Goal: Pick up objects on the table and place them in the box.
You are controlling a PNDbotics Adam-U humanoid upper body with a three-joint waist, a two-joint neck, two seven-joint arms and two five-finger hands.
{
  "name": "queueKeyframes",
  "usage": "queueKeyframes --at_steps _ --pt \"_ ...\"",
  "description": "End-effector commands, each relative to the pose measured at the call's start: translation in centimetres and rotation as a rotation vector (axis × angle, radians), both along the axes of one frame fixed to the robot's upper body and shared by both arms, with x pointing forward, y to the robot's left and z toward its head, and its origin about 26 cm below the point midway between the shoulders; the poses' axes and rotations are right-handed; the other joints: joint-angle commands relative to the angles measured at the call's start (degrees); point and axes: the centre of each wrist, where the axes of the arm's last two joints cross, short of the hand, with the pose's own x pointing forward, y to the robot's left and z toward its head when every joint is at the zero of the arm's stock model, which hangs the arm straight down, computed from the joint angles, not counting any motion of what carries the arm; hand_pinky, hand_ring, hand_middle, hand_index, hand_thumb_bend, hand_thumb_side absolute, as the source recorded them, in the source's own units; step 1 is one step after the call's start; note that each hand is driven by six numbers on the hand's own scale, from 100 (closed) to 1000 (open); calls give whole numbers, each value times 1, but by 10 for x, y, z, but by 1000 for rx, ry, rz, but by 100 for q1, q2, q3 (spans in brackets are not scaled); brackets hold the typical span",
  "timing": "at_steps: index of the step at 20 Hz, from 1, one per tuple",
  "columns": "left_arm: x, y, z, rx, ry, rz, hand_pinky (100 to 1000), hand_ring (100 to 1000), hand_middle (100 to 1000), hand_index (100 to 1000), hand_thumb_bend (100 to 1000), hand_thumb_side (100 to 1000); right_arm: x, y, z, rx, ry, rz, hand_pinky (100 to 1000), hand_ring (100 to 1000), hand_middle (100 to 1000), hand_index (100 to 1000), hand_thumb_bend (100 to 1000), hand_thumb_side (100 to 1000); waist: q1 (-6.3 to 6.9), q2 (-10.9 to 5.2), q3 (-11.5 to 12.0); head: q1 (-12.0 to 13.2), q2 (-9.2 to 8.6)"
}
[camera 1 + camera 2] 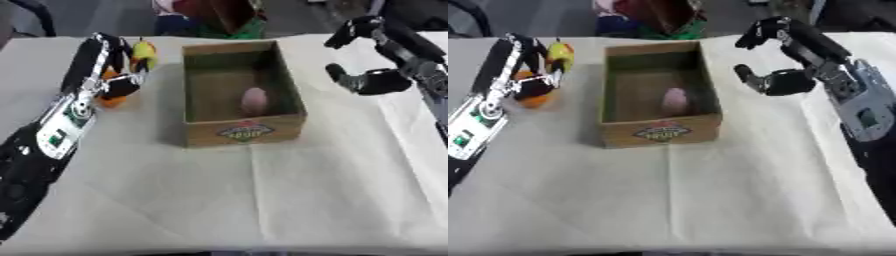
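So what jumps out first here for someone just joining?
The cardboard box at the table's centre, with a pink object lying inside. Left of it, the left hand holds up a yellow object near an orange one; the right hand hovers open to the box's right.

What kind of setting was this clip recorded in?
Most likely a lab or workshop test bench, not a home. A table under a plain white cloth holds an orange object and a brown cardboard box with a pink rounded object inside, and both black robot arms reach over it from the sides.
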Motion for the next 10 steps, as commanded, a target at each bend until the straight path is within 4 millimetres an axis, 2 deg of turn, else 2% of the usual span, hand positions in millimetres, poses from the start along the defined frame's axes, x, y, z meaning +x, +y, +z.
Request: queueKeyframes --at_steps 1,2,6,9,10 --pt "3 -4 32 1 -58 -27 510 350 277 443 107 146 1 3 8 -28 -22 20 685 660 631 735 206 512 -9 -110 -30 41 27" --pt "5 -10 36 8 -61 -44 513 356 283 448 122 146 1 7 7 -38 -21 36 687 661 632 738 329 544 -13 -114 -59 59 27" --pt "12 -36 41 77 -46 -136 522 371 298 460 160 152 2 20 3 -70 -16 98 687 661 631 737 383 559 -21 -112 -188 142 27" --pt "16 -53 37 153 -6 -219 548 402 330 488 190 173 3 31 0 -94 -9 136 688 661 630 737 397 566 -18 -99 -291 207 27" --pt "17 -57 34 197 22 -248 564 425 357 511 230 187 3 34 -1 -104 -5 149 688 662 630 736 401 568 -16 -94 -325 224 27"
